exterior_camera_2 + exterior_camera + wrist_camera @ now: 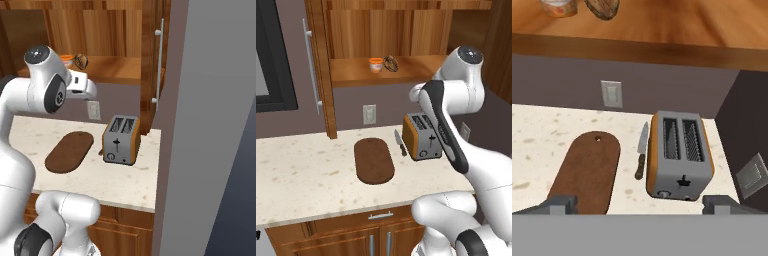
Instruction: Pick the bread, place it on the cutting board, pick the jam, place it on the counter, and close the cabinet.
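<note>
While open, cabinet (pixel 406 70) holds jam (pixel 375 65), bread (pixel 390 63).

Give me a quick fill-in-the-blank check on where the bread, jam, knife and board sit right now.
1. The jam and the bread sit side by side on the open cabinet's ____.
2. The knife lies between the cutting board and the ____.
3. Nothing lies on the ____ yet.
4. The gripper's jaws stand ____.

Missing words: shelf; toaster; cutting board; open

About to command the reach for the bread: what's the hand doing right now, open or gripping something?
Hand: open, fingers spread wide, holding nothing; it hangs above the counter near the toaster.
</note>
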